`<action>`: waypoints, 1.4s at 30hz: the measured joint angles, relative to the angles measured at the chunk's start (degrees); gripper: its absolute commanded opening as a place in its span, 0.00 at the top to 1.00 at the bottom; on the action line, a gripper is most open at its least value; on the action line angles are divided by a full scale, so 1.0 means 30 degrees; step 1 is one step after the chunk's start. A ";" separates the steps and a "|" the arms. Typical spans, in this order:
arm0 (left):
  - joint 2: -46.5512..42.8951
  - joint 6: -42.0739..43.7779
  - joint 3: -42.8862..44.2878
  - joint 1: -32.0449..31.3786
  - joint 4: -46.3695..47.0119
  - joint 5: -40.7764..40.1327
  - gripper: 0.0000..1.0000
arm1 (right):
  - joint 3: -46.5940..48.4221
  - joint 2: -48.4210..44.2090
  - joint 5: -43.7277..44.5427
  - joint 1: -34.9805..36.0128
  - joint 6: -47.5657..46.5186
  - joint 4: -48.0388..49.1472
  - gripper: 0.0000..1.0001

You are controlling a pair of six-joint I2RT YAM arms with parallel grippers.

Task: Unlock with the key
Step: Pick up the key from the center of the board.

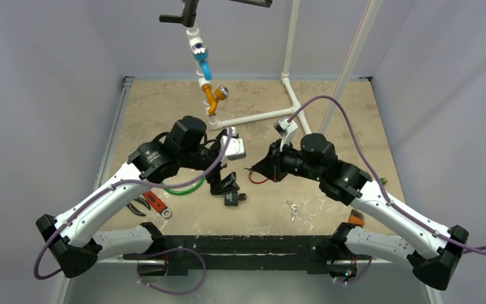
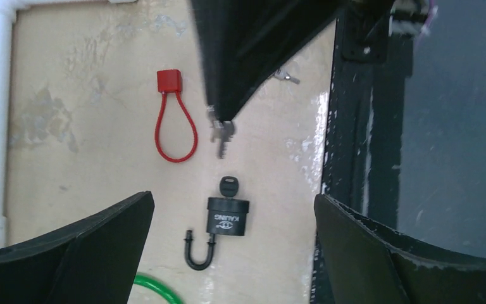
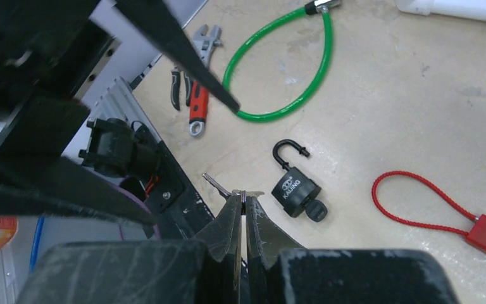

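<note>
A black padlock [image 2: 228,216] lies on the table with a black-headed key [image 2: 228,185] in its keyhole and one end of its shackle [image 2: 199,250] free of the body. My left gripper [image 2: 234,253] is open above it, its fingers wide to either side. My right gripper [image 3: 243,193] is shut on a silver key [image 3: 218,185], held above the table beside the padlock [image 3: 296,190]. That key also shows in the left wrist view [image 2: 223,136], hanging from the right fingertips. In the top view both grippers, the left [image 1: 228,183] and the right [image 1: 261,170], hover near the padlock [image 1: 231,197].
A red cable lock [image 2: 174,120] lies beyond the padlock. A green cable lock [image 3: 285,69], pliers and a red-handled wrench [image 3: 196,95] lie on the left. Loose silver keys [image 1: 292,208] lie near the front edge. A white pipe frame [image 1: 253,117] with valves stands at the back.
</note>
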 measured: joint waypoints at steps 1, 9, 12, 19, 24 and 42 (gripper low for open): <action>0.0022 -0.0874 0.0095 0.0495 0.0036 0.0415 0.00 | 0.0175 -0.0109 0.0321 0.0342 -0.0124 -0.0051 1.00; 0.0015 -0.5974 0.0262 0.1865 0.0364 0.3993 0.00 | 0.0933 -0.0648 0.1472 0.1035 -0.1056 -0.0743 1.00; 0.0117 -0.7249 0.0393 0.1865 0.0437 0.4743 0.14 | 0.1166 -0.0634 0.1661 0.1071 -0.1253 -0.0845 1.00; 0.0787 -0.8757 0.1107 0.1953 0.1027 0.5748 0.43 | 0.1596 -0.0627 0.1749 0.1326 -0.1464 -0.0867 1.00; 0.1260 -0.9566 0.1494 0.2572 0.1647 0.5829 0.51 | 0.1741 -0.0372 0.1749 0.1472 -0.1501 -0.0867 1.00; 0.1413 -1.0222 0.1501 0.2856 0.2229 0.5719 0.91 | 0.1778 -0.0197 0.1770 0.2011 -0.1464 -0.0736 1.00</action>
